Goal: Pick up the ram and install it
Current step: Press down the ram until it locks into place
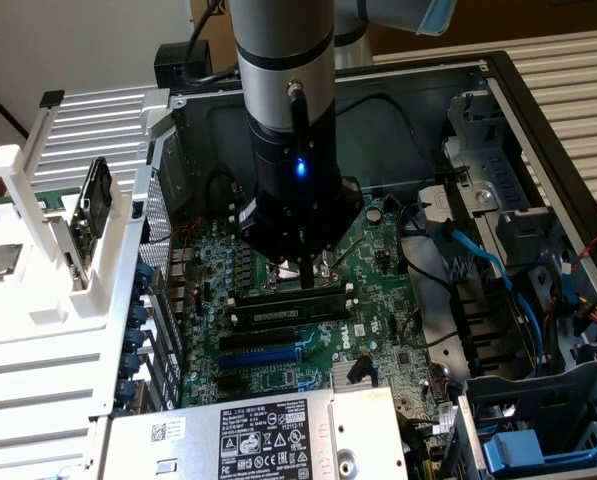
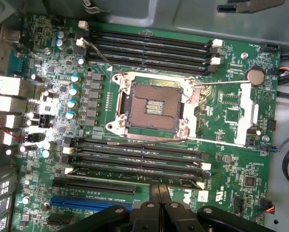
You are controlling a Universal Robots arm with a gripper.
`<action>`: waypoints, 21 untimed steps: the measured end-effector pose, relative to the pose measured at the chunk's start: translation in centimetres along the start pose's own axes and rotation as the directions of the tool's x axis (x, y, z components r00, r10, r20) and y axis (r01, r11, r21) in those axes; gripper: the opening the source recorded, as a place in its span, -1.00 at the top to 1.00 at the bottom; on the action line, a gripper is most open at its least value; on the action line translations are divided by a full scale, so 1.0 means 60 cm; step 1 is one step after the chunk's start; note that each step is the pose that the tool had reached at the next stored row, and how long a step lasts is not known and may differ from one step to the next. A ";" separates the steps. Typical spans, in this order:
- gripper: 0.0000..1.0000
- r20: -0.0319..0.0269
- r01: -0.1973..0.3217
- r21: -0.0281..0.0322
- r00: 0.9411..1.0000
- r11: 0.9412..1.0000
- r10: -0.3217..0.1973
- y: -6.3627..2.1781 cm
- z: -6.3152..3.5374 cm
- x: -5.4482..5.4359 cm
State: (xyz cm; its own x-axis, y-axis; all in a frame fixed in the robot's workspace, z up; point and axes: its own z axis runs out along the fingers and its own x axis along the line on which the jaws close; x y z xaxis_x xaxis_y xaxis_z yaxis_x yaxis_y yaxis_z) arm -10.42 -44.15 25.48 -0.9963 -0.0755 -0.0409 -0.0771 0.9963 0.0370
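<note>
My gripper (image 1: 308, 278) hangs low over the green motherboard (image 1: 378, 250) inside the open computer case. Its fingertips come down on the rows of black memory slots (image 1: 290, 300). A long dark stick with small pale marks, apparently the ram (image 1: 290, 316), stands along one of those rows just in front of the fingertips. In the wrist view the gripper (image 2: 159, 191) shows its two fingers (image 2: 168, 208) pressed together with nothing between them, above the nearest memory slots (image 2: 134, 169). There I cannot tell the ram apart from the slots.
The open CPU socket (image 2: 151, 106) sits mid-board with more memory slots (image 2: 149, 48) beyond it. A blue expansion slot (image 1: 263, 355) and a power supply (image 1: 258, 435) lie close by. Blue cables (image 1: 483, 265) and drive cages (image 1: 538, 400) fill the exterior view's right. A white rack (image 1: 48, 260) stands at its left.
</note>
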 end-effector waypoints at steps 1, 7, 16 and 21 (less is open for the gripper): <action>0.80 0.000 -0.010 0.000 1.000 1.000 0.010 0.000 0.000 0.000; 0.80 0.003 -0.069 0.002 0.998 0.998 0.069 0.000 0.000 0.000; 0.80 0.004 -0.103 0.002 0.995 0.995 0.103 0.000 0.000 0.000; 0.80 0.006 -0.152 0.004 0.988 0.988 0.152 0.000 0.000 0.000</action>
State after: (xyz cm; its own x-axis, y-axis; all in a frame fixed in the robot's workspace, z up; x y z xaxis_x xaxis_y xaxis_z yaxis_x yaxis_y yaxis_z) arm -10.42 -44.15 25.48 -0.9962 0.0773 -0.0409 0.0757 0.9964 0.0389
